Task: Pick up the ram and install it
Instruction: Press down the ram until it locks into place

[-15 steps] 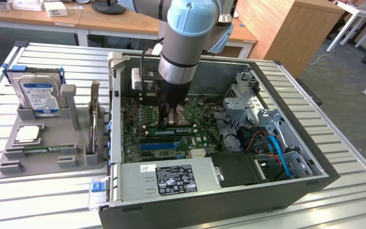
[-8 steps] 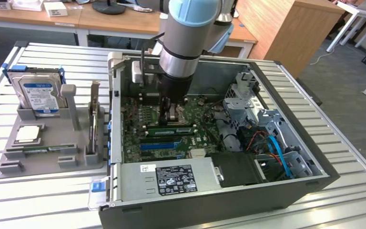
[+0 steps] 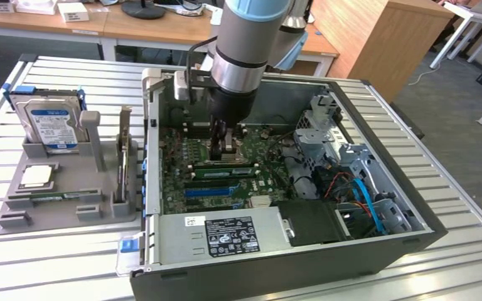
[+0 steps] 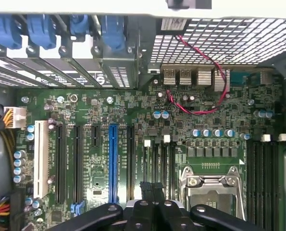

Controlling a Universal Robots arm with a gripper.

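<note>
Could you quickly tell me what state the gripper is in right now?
Gripper: shut, down inside the computer case over the motherboard; whether it holds anything cannot be told.

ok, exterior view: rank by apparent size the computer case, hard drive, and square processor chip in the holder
1. computer case, by far the largest.
2. hard drive, standing upright in the grey holder.
3. processor chip, lying flat in that holder, smallest.

One computer case (image 3: 308, 251) — one hard drive (image 3: 53, 122), one gray holder tray (image 3: 23, 216).
</note>
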